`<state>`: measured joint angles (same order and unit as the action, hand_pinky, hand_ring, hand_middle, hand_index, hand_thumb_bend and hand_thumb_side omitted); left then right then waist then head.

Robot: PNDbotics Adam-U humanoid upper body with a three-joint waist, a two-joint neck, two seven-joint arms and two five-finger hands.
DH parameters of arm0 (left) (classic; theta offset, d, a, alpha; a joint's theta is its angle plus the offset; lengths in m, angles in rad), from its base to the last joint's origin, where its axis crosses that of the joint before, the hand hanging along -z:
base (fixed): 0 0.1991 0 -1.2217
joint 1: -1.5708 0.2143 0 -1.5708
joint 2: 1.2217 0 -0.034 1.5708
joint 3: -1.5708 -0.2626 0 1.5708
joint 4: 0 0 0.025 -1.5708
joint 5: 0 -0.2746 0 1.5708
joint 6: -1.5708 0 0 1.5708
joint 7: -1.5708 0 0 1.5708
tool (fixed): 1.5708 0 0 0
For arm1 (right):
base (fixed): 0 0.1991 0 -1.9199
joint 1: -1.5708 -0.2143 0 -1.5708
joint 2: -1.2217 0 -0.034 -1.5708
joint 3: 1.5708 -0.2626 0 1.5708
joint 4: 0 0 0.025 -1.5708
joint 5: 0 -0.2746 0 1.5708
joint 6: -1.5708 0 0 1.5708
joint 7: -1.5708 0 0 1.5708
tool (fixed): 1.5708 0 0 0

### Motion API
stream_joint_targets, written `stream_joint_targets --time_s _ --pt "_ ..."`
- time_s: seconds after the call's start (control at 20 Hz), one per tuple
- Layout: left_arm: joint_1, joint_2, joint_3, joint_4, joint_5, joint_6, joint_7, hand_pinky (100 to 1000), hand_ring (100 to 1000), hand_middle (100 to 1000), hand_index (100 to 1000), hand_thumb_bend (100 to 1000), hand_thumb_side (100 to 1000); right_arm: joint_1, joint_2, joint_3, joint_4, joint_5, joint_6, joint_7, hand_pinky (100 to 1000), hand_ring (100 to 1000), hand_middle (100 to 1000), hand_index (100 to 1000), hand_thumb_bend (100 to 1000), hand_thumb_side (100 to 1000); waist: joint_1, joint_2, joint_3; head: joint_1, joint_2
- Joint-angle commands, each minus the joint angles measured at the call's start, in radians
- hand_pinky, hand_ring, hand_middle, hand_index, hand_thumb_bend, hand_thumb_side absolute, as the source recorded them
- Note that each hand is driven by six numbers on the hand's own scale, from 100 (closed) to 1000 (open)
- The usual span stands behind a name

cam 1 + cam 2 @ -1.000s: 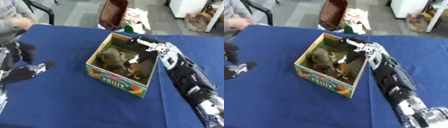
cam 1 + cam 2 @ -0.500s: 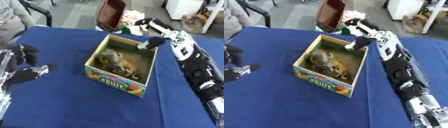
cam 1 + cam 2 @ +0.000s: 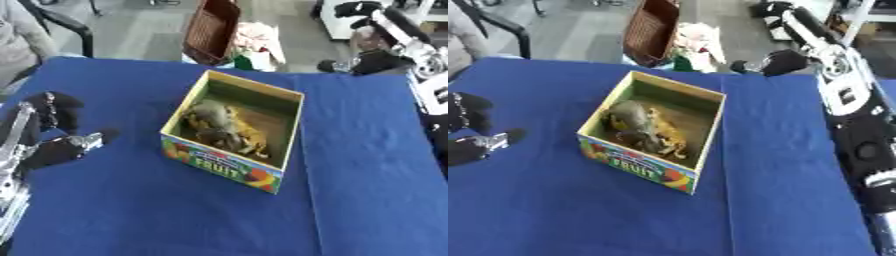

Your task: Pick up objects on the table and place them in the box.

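Note:
A cardboard box (image 3: 224,169) with a "FRUIT" label stands in the middle of the blue table (image 3: 367,165). Inside it lie a grey toy animal (image 3: 211,114) and some yellow-brown toys (image 3: 241,143). My right hand (image 3: 784,60) hangs high at the far right, past the table's back edge and well away from the box, with relaxed fingers and nothing in it. At the left edge my left hand (image 3: 51,148) hangs open above the cloth, fingers sideways, also holding nothing. I see no loose objects on the cloth around the box.
Beyond the table's far edge stand a brown basket (image 3: 210,27) and a white bundle (image 3: 258,40). A person's grey sleeve (image 3: 17,40) and a black chair (image 3: 66,22) show at the upper left.
My right hand has risen out of the box and swung back to the far right, empty. The left hand has hardly moved. The view has shifted a little.

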<state>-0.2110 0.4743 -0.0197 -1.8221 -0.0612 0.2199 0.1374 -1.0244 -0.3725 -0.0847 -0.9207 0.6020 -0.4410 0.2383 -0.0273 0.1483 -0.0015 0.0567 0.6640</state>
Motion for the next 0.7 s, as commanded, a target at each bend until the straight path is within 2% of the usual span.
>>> stream_joint_targets --time_s 0.05,0.3,0.7 --pt "-0.001 0.008 0.020 -0.010 -0.003 -0.006 0.020 466 464 434 579 826 187 0.018 -0.069 0.004 -0.087 -0.061 0.005 -0.037 740 891 789 912 645 331 0.003 -0.017 -0.014 0.013 0.007" --pt "0.022 -0.001 0.030 -0.009 0.005 -0.023 0.046 467 469 440 572 825 180 0.111 -0.101 0.011 -0.194 -0.144 0.036 -0.090 722 891 794 916 622 288 -0.003 -0.028 -0.054 0.038 0.026" --pt "0.061 -0.019 0.029 0.004 0.009 -0.043 0.056 473 492 460 564 825 180 0.241 -0.086 0.010 -0.336 -0.286 0.106 -0.107 725 906 810 920 608 277 -0.016 -0.061 -0.093 0.068 0.082"
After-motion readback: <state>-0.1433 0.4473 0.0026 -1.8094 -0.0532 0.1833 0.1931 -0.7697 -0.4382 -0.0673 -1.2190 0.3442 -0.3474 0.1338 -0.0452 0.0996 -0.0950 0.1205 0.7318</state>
